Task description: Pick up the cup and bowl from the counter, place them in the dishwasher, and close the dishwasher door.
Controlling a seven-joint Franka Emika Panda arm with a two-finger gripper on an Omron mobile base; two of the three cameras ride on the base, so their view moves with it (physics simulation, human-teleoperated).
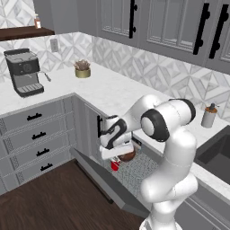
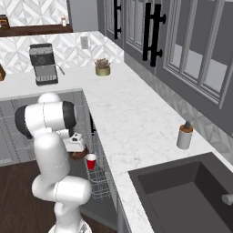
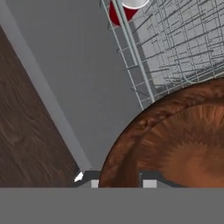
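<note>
Over the rack (image 3: 183, 48) of the open dishwasher, jaws (image 3: 120, 183) grip the bowl (image 3: 175, 140) by its rim. Cup (image 2: 91, 160) already sits in the rack's front corner. Lower the bowl w/o tilting, keep it clear of cup & door (image 1: 103, 179), release only once it rests on the wires.

The brown, wood-grained bowl (image 3: 183, 140) hangs low over the open dishwasher (image 1: 134, 175), just above its grey wire rack, its rim caught at the gripper (image 3: 120, 183) with the jaws nearly closed on it. The red cup (image 2: 91, 161) stands upright in the rack, pale inside showing, just beside the bowl at the rack's front edge. The grey dishwasher door (image 1: 96, 173) lies folded down, sloping out from the dishwasher. Above the dishwasher runs the white marble tabletop (image 2: 132, 123).
</note>
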